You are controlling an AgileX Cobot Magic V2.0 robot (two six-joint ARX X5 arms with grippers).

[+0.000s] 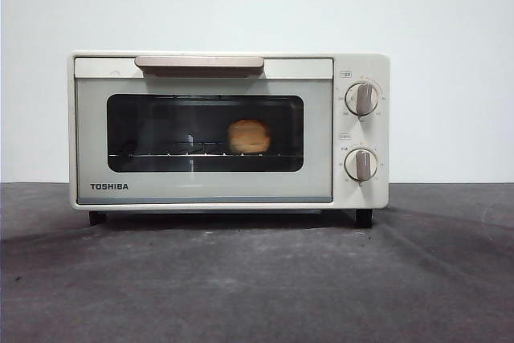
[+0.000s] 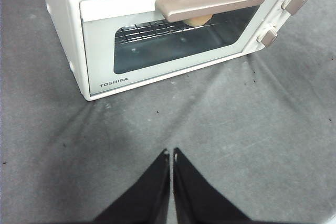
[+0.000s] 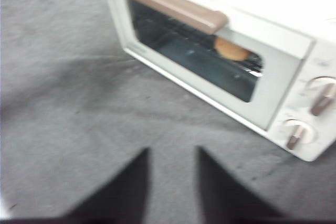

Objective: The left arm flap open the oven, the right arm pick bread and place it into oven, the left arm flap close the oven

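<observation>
Oven (image 1: 229, 130) door shut, bread (image 1: 249, 136) inside on rack (image 1: 201, 153), right of centre — task looks finished. Left gripper (image 2: 171, 154) pinched closed, empty, clear of handle (image 2: 210, 2). Right gripper (image 3: 173, 153) partly open, empty, hanging off front.

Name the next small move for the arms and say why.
Probably none on the oven: its door sits flush shut and the bread lies on the rack behind the glass. The left claw is shut and clear of the handle; the right claw is open and holds nothing. I would just draw both arms back to rest.
</observation>
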